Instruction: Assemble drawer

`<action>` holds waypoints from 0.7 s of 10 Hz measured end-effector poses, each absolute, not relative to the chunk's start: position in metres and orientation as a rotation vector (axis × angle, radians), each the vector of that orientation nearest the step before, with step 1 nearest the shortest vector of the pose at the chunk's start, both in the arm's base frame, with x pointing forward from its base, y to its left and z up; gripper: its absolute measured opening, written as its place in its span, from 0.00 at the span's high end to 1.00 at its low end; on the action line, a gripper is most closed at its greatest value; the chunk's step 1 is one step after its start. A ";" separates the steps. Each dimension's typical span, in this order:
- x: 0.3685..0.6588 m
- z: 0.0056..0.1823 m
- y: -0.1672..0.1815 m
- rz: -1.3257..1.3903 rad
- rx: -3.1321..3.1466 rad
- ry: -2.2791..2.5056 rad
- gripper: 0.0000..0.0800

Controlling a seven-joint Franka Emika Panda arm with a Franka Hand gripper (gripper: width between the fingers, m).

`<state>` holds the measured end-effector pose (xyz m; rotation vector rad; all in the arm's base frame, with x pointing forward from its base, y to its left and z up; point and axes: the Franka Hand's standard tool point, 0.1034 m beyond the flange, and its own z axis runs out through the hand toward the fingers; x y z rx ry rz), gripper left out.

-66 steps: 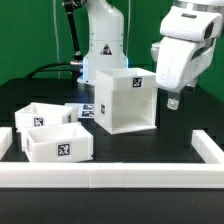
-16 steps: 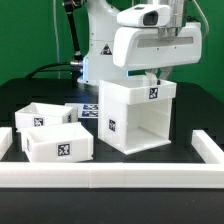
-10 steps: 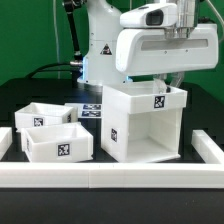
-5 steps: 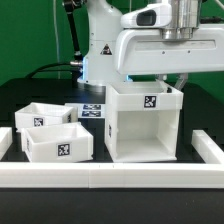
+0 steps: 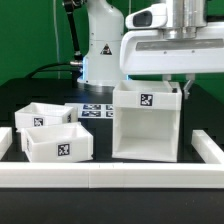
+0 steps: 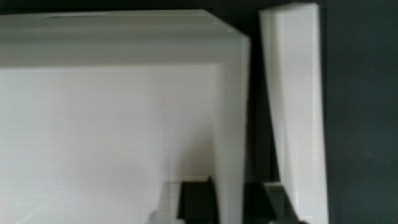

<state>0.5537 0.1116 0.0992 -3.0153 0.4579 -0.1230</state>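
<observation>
The white hollow housing (image 5: 148, 125) stands upright on the black table at the exterior view's right, with its open face toward the camera and a tag on its top front edge. My gripper (image 5: 172, 88) reaches down at the housing's top from behind, and its fingertips are on either side of the right wall. In the wrist view the gripper (image 6: 240, 200) has its dark fingers on either side of a thin housing wall (image 6: 242, 110), shut on it. The two smaller white trays (image 5: 60, 148) (image 5: 38, 117) sit side by side at the exterior view's left.
The marker board (image 5: 95, 110) lies flat behind the trays. A long low white rail (image 5: 100, 178) runs along the front, with short arms at the left (image 5: 5, 140) and right (image 5: 207, 148). The arm's base (image 5: 100, 45) stands at the back.
The gripper has taken hold of the housing, slid it toward the exterior view's right and turned it until its open face looks at the camera. The trays have not moved.
</observation>
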 end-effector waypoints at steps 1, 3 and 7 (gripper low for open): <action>0.556 0.100 0.112 -0.125 -3.003 0.511 0.95; 0.556 0.101 0.114 -0.117 -2.961 0.668 0.95; 0.556 0.101 0.113 -0.096 -2.877 0.925 0.95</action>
